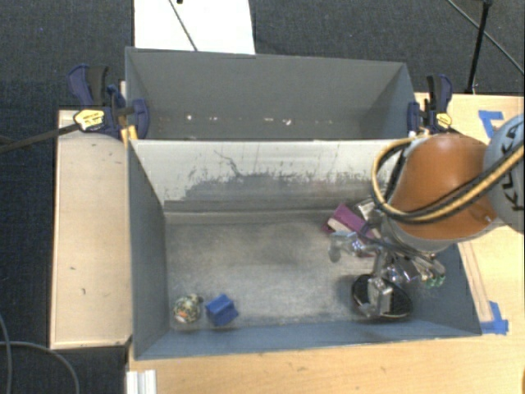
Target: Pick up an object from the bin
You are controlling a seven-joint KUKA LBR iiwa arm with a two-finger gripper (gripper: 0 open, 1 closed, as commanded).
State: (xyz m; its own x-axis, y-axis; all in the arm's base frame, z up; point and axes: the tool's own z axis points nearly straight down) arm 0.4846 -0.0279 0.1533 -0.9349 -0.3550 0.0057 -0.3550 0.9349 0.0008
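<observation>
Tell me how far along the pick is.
Done: the gripper is low in the near right corner of the grey metal bin, over a flat black round object. In hand: nothing visibly lifted. Left: grasping and raising it. The blue block and mottled ball lie apart, near left.

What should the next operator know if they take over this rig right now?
Pincer: low in the bin's front right corner, over a black round thing; open or shut cannot be told, so no grasp is confirmed.
Other things: a purple piece just behind the wrist, toward the back wall; a blue block and a speckled ball side by side at front left.
Done: arm is down at the black round thing.
Left: secure a grip, then lift a thing clear of the bin.
</observation>
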